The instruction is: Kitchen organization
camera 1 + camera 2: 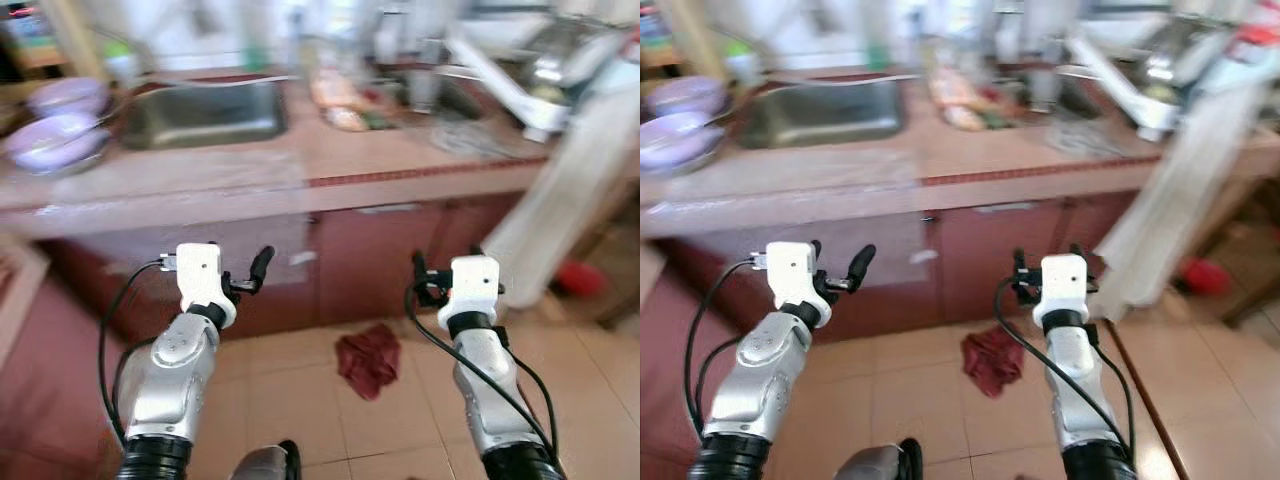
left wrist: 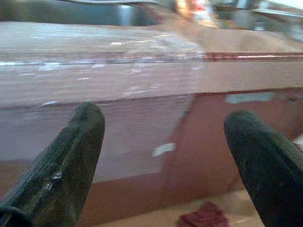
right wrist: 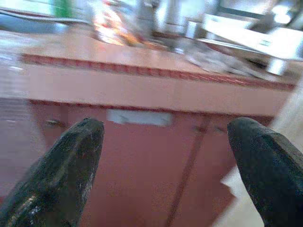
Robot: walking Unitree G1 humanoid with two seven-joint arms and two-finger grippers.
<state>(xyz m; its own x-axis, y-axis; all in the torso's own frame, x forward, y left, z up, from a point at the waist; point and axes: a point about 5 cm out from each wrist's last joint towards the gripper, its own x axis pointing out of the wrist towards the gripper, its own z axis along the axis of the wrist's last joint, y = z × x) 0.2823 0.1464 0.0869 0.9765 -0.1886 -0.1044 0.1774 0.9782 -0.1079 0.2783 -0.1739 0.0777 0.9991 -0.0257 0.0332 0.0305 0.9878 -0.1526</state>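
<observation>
Kitchen counter [image 1: 400, 160] straight ahead, blurred, reddish-brown, with steel sink [image 1: 205, 112] set in at left, purple bowls [image 1: 55, 140] further left, cluttered dishes and packets near the back, cabinet doors [image 1: 370, 265] below. Left gripper [image 2: 163, 156] and right gripper [image 3: 163, 161] both raised in front of the cabinets, fingers spread wide, holding nothing. Dark red rag [image 1: 368, 358] crumpled on tiled floor [image 1: 300, 400] between the two arms.
</observation>
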